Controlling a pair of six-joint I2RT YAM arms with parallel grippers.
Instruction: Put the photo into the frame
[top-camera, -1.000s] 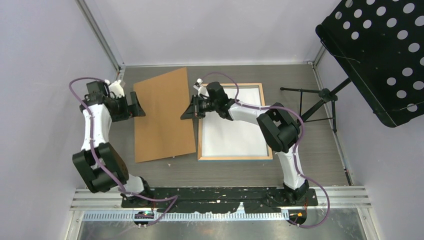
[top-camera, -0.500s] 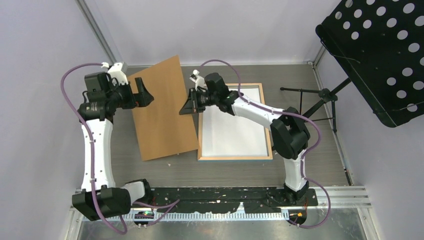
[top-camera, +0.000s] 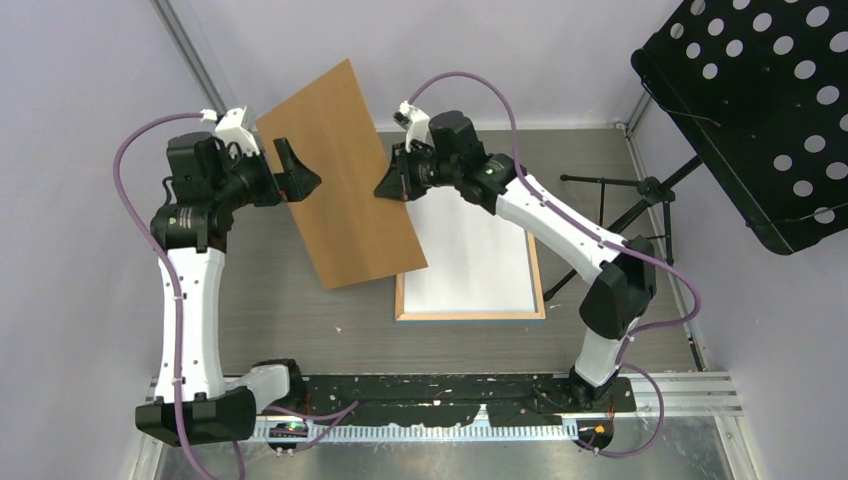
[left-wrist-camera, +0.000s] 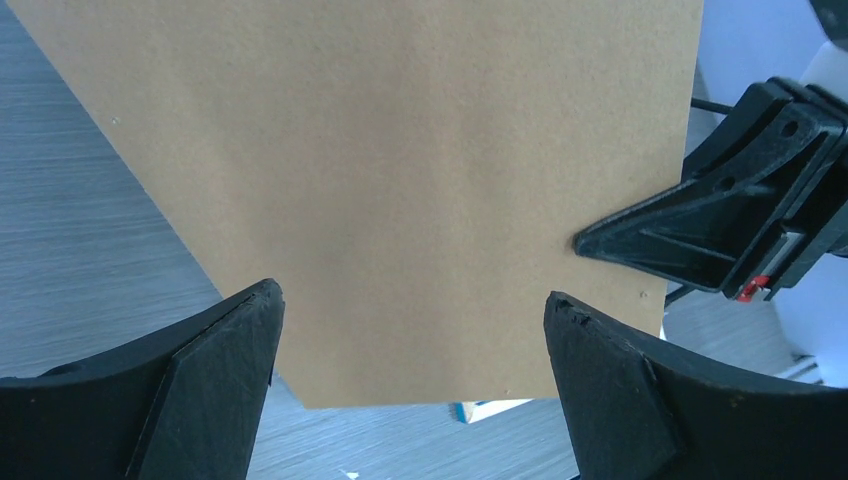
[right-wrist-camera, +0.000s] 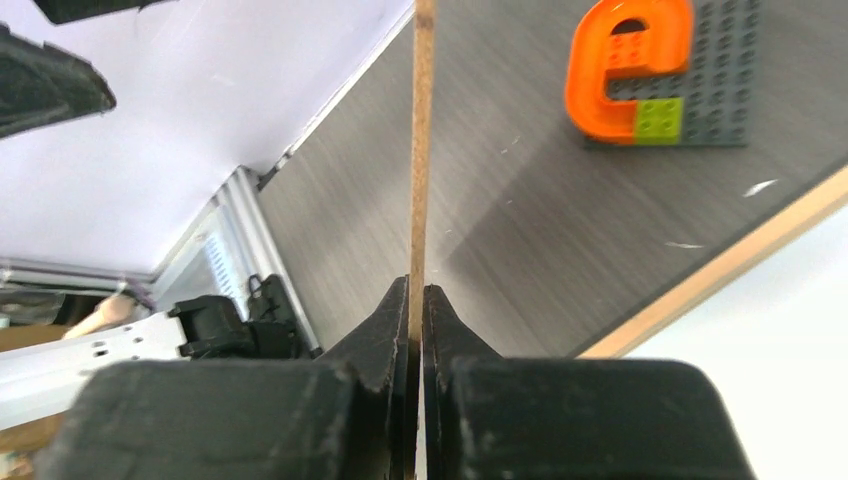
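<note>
The right end effector (right-wrist-camera: 416, 288) is clamped on the tilted brown board's (top-camera: 345, 190) 3 o'clock edge while the left end effector (left-wrist-camera: 412, 295) gapes wide at 9 o'clock, so I'd have it grip squarely before steering the board near the frame (top-camera: 470, 314), which lies back-up on the tabletop (top-camera: 270, 320) at 5 o'clock.

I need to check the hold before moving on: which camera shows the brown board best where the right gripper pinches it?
The right wrist camera: the board runs edge-on between the shut fingers of the right gripper. The top view shows it whole, tilted up; the left wrist view shows only its flat face.
</note>
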